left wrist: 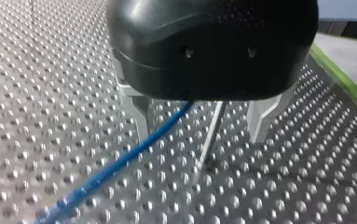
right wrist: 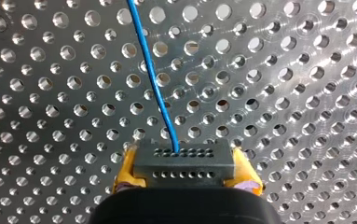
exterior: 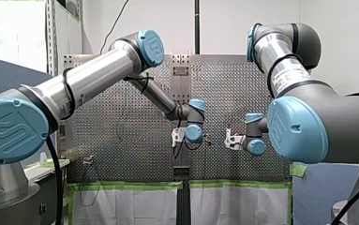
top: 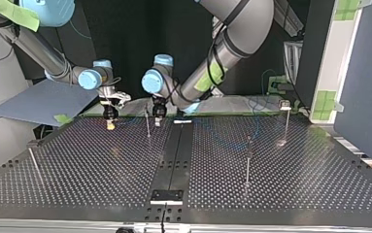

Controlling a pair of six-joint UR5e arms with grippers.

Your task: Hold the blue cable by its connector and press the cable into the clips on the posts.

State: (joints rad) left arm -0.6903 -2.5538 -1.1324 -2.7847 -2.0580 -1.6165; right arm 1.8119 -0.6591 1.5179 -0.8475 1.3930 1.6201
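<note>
My right gripper [right wrist: 186, 169] has its yellow pads shut on a dark grey connector [right wrist: 185, 156]. The blue cable [right wrist: 150, 74] leaves the connector and runs ahead over the perforated plate. My left gripper [left wrist: 202, 137] is open, its metal fingers [left wrist: 136, 114] wide apart just above the plate. Between those fingers the blue cable [left wrist: 134, 151] passes, beside a thin post [left wrist: 212, 135]; neither finger touches them. In the top view my right gripper [top: 110, 124] sits left of a post [top: 147, 124], and my left gripper [top: 158, 119] hangs just right of it.
More thin posts stand on the perforated table [top: 101, 165]: one at the top view's left [top: 34, 164], one right of the middle [top: 247, 165] and one with a clip head at the far right [top: 285, 119]. Green tape marks the table's far edge [exterior: 130, 185].
</note>
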